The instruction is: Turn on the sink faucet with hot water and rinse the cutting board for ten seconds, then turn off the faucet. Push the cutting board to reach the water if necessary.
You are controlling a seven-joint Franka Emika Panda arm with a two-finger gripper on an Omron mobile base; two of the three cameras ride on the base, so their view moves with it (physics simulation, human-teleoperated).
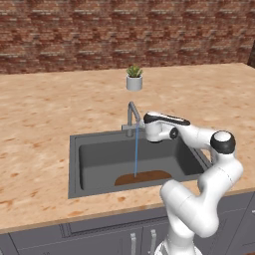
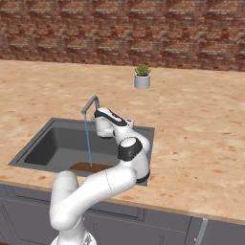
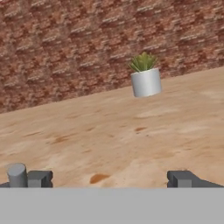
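**Water running on the board: hold off, then shut the tap**

The worktop (image 1: 40, 124) carries the sink (image 1: 74, 164), and the cutting board (image 1: 149, 177) lies flat on the basin floor at its near edge. The water (image 1: 136, 149) falls from the sink faucet (image 1: 132, 114) straight onto the board, so no push looks needed. The rinse is best left to run its time with the arm clear of the stream, then the lever swung back off. The gripper (image 3: 109, 179) sits beside the tap, jaws spread wide and empty, facing a potted plant (image 3: 145, 78).

Hard to make out: the lever itself, hidden behind the hand in the base views, and the grey stub at the left fingertip.
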